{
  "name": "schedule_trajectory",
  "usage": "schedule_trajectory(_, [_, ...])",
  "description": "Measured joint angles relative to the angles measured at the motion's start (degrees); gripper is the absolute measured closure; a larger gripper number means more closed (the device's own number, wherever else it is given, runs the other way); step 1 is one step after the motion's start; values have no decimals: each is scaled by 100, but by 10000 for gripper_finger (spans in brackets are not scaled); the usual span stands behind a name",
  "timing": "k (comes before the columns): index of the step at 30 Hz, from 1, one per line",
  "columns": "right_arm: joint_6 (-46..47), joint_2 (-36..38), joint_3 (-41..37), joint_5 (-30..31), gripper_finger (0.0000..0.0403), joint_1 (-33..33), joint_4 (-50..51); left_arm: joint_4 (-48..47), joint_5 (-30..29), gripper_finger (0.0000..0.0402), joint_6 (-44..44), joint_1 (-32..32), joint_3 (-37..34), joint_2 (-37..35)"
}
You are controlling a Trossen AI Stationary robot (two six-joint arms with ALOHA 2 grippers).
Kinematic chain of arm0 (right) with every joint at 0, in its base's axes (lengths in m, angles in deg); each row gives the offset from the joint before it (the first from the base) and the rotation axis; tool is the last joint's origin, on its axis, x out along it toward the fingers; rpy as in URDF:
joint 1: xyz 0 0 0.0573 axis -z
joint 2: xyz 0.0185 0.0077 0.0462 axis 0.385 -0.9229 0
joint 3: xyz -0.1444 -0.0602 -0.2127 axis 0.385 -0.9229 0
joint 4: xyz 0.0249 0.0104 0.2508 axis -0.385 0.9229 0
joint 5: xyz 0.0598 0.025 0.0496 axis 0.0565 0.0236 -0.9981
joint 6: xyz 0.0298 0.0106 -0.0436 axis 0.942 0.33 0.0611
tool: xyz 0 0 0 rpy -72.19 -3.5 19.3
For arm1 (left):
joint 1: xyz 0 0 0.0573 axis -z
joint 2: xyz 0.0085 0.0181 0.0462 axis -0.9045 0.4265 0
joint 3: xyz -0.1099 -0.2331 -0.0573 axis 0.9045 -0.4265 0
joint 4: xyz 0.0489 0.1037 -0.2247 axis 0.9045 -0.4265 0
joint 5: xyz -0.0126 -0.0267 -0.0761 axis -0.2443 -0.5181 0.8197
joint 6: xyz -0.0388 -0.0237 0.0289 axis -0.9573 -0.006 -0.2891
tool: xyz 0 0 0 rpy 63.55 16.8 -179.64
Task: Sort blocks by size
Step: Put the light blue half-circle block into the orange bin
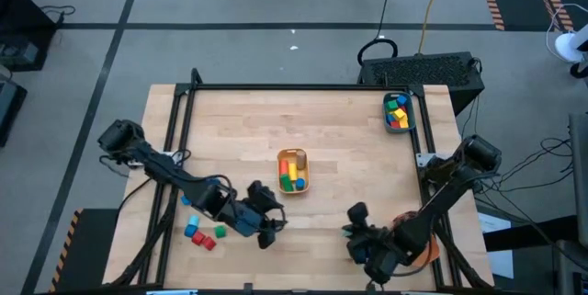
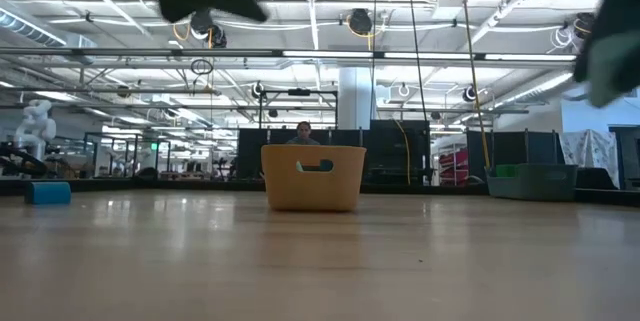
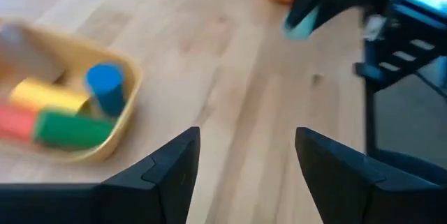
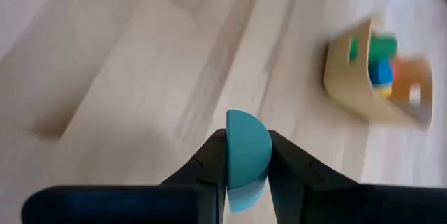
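Right wrist view shows the right gripper [image 4: 248, 158] clamped on a cyan block [image 4: 246, 155], a short round piece pinched on its two flat faces. From above, this gripper [image 1: 360, 232] hangs over the front part of the table [image 1: 239, 120], right of the middle, close to an orange bin [image 1: 424, 251] at the front right corner. The yellow bin [image 1: 293, 171] sits in the middle of the table, back and to the left of the held block. The right arm is the one carrying it, so I think the next move is a reach over to a bin, and the yellow bin looks like the likely one.

The left gripper [image 1: 266, 220] is over the front part too, left of the middle. Its fingers [image 3: 157, 175] are spread apart with nothing between them. It points past the yellow bin, which holds blue, yellow, red and green blocks [image 3: 63, 109]. A few loose blocks [image 1: 202, 233] lie near the front left corner, closest to the left arm. A teal bin [image 1: 399, 112] with more blocks is at the back right corner.
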Motion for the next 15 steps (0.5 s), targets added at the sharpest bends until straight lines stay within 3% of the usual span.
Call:
schedule_trajectory(9, [2150, 374, 0, -40, 340, -651, 1448, -2338, -633, 164, -1626, 266, -2, -147])
schedule_trajectory(15, [4028, 552, 0, -914, 340, -1028, 2288, -3551, -665, 164, -2517, 278, -2, -144])
